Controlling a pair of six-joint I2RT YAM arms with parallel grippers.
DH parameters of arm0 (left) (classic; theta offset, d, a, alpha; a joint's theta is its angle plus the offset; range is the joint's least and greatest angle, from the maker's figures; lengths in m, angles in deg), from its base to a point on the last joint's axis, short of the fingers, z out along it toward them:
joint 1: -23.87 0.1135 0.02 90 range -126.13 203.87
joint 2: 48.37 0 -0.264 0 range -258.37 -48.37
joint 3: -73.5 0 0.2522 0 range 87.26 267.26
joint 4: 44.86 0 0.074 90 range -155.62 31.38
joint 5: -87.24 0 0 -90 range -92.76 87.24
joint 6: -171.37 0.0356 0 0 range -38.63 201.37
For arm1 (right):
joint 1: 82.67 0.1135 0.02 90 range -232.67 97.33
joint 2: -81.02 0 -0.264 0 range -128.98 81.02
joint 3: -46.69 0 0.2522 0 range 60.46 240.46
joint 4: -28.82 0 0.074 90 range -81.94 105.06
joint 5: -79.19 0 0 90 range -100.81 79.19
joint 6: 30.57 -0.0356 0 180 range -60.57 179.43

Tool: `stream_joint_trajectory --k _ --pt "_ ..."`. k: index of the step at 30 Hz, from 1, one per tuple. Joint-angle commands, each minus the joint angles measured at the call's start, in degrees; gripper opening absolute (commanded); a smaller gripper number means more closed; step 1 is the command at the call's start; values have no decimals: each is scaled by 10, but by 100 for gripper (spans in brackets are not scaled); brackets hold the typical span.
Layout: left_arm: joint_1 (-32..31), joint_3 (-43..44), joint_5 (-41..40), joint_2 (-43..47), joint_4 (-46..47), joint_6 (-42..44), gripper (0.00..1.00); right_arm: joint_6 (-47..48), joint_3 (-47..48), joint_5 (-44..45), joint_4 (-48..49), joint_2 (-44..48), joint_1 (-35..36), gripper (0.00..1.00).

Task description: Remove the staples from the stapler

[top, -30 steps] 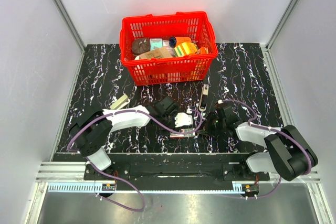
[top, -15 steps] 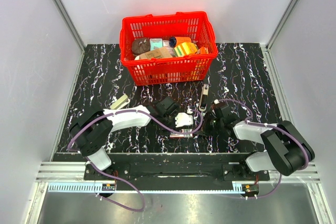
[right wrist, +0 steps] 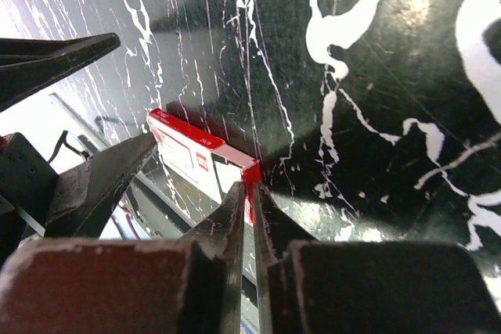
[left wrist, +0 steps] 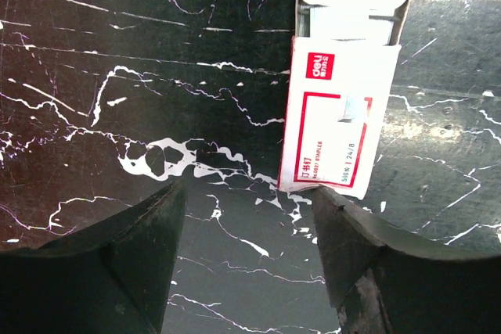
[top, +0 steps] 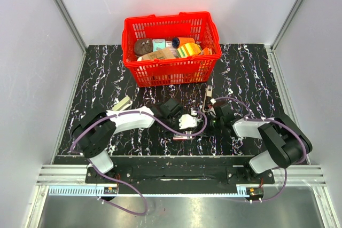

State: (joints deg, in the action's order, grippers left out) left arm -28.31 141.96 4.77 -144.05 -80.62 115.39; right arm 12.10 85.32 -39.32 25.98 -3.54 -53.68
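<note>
- Only the top cam catches the stapler (top: 207,99). It's lying on the table (top: 251,78) between the basket (top: 170,73) and the right claw.
- Left wrist cam shows the staple box (left wrist: 338,119) open, with staples visible inside.
- Count: one stapler, one box, one basket.
- Left claw (left wrist: 246,249) is spread wide, holding nothing, just short of the box.
- Right claw (right wrist: 251,193) is pinched together, tips at the box's end.

The stapler (top: 207,98) is small and slim, pale grey-beige with dark metal parts. Seen from above, it lies flat on the counter with its length running roughly from 12 to 6 o'clock. It sits just off the front of the red basket (top: 170,70), at about 5 o'clock from the basket's middle. I cannot tell whether it is open.
</note>
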Motion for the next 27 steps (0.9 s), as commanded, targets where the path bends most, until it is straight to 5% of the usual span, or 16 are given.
stream_joint_trajectory --k 1,27 --pt "-5 23 -20 -18 6 -4 69 17 19 -30 33 -26 9 12" --pt "-21 65 -3 -50 -2 -45 66 9 54 -54 50 -52 10 24"
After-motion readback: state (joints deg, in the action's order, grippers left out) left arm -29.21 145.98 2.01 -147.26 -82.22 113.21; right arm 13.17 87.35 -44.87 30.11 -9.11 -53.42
